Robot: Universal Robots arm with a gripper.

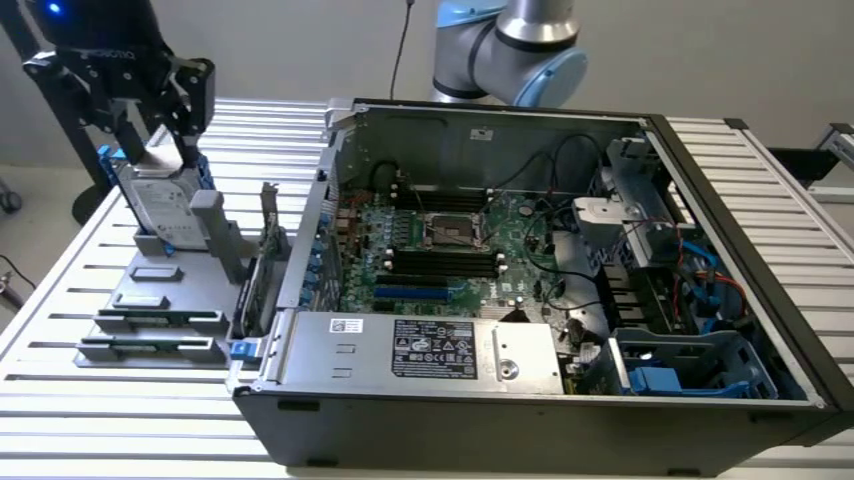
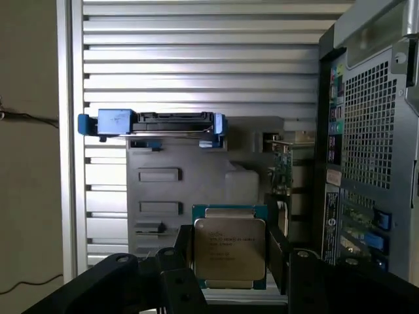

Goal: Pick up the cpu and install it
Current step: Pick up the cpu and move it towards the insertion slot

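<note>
The cpu, a flat square chip with a silver top and green rim, sits between the two dark fingers of my gripper, which is shut on its sides. It hangs above the grey parts holder. In the exterior view my gripper is at the far left, over the holder and just above the hard drive, with a pale piece between its fingers. The open processor socket lies on the motherboard inside the computer case.
The silver hard drive with blue rails stands upright in the holder. Long thin cards lie in its front slots, and an upright card stands beside the case wall. Cables and a drive cage crowd the case on the exterior view's right.
</note>
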